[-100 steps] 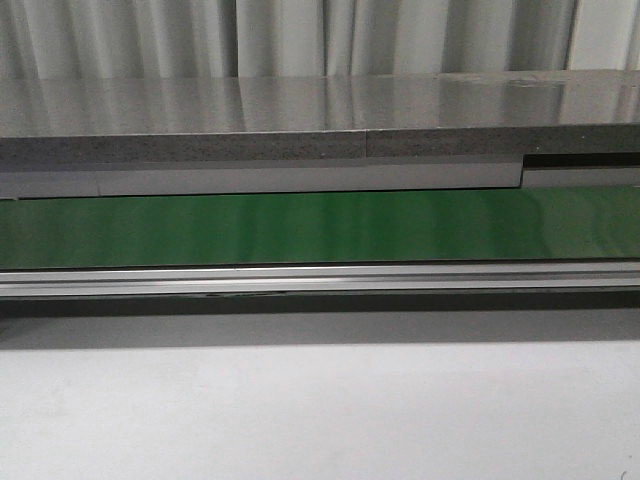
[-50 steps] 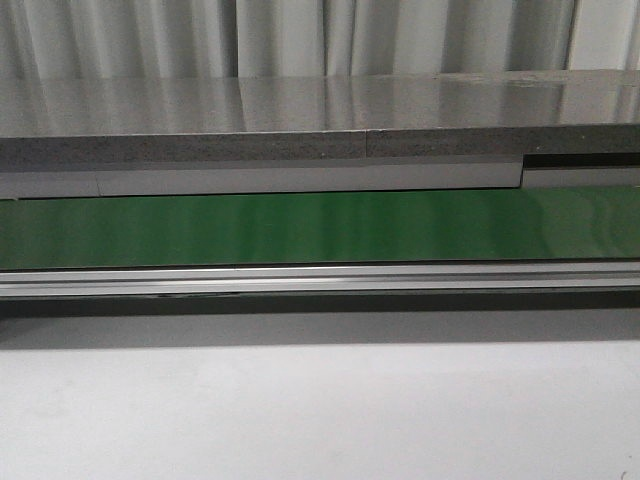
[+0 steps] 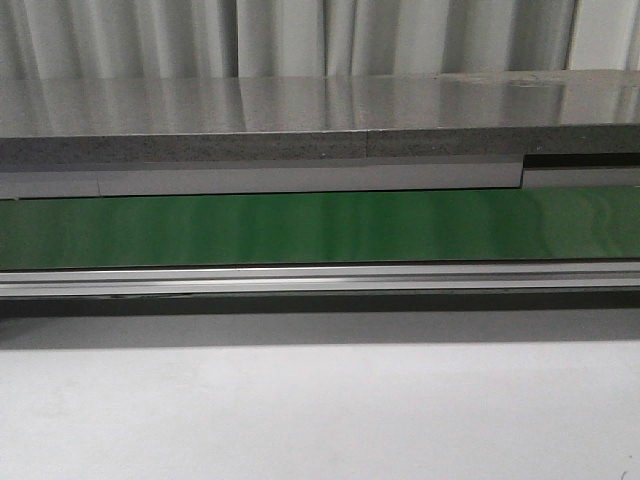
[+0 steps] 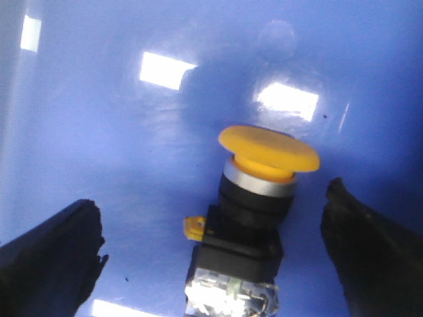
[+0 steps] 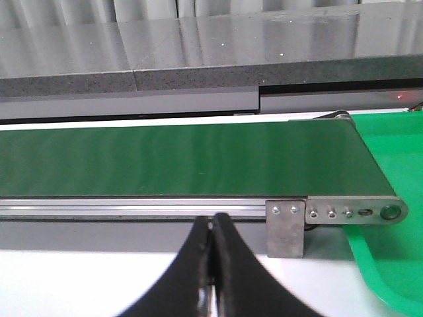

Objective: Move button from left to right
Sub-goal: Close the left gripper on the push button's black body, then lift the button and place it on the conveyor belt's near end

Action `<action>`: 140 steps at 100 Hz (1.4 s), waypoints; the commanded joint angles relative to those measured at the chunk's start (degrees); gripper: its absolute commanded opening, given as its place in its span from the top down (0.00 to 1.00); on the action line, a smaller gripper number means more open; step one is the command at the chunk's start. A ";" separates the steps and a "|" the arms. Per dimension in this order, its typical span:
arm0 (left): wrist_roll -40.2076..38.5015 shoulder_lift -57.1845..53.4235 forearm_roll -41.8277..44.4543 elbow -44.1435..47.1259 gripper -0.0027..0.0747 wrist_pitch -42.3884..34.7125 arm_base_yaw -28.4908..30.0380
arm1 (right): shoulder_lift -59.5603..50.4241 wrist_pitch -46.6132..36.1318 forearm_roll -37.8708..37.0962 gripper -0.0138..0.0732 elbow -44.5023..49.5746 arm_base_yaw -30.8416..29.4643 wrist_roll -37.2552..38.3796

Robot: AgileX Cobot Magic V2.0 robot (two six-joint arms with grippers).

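Note:
The button (image 4: 254, 198) lies on a glossy blue surface (image 4: 132, 152) in the left wrist view, its round yellow-orange cap (image 4: 269, 148) pointing away and its black boxy body toward the camera. My left gripper (image 4: 215, 218) is open, one black finger (image 4: 53, 257) on each side of the button, both clear of it. My right gripper (image 5: 213, 228) is shut with nothing in it, hanging over the white table in front of the green conveyor belt (image 5: 178, 158). Neither gripper nor the button shows in the front view.
A green conveyor belt (image 3: 320, 228) with an aluminium rail (image 3: 320, 278) runs across the table, a grey stone ledge (image 3: 300, 125) behind it. A green tray (image 5: 390, 257) sits past the belt's end roller bracket (image 5: 334, 212).

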 commanded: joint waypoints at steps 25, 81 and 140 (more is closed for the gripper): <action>-0.16 1.09 -0.20 -1.57 0.14 -1.13 1.07 | -0.84 -4.82 -0.51 0.92 -1.08 0.09 -0.12; -0.16 -0.67 -1.27 -3.85 0.92 -0.58 1.43 | -0.84 -4.82 -0.51 0.92 -1.08 0.09 -0.12; 3.33 -13.05 -5.06 -6.62 0.94 3.98 -5.87 | -0.84 -4.82 -0.51 0.92 -1.08 0.09 -0.12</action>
